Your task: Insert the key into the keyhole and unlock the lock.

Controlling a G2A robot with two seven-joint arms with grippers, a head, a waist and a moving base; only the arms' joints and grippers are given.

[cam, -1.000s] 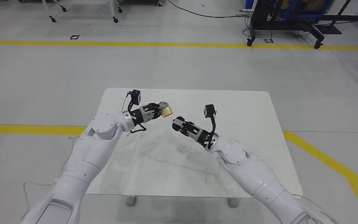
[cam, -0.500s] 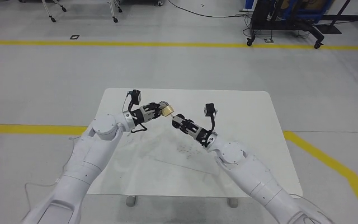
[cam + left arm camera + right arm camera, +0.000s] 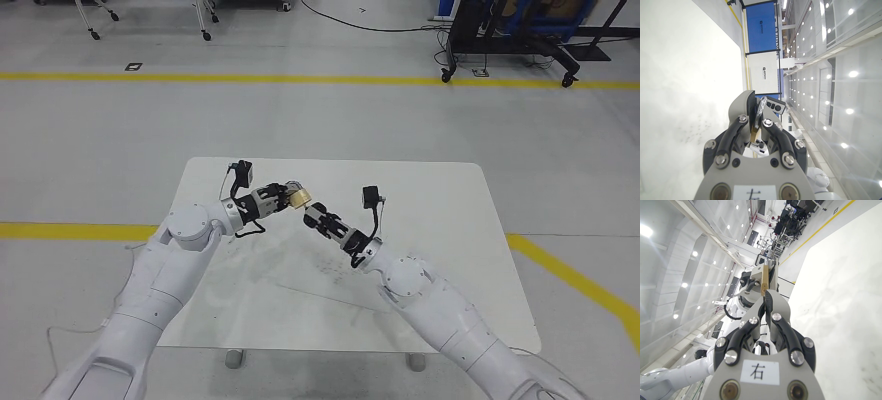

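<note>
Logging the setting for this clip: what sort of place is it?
Probably a factory hall or robot lab: yellow floor lines, rows of ceiling lights, equipment racks beyond the white table.

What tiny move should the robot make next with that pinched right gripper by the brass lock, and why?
Probably open the right gripper to let go of the key, which already sits in the end of the brass padlock. Its shut tips sit at that end face while the left gripper holds the padlock. The key's head is hidden between the pads, so go slowly.
</note>
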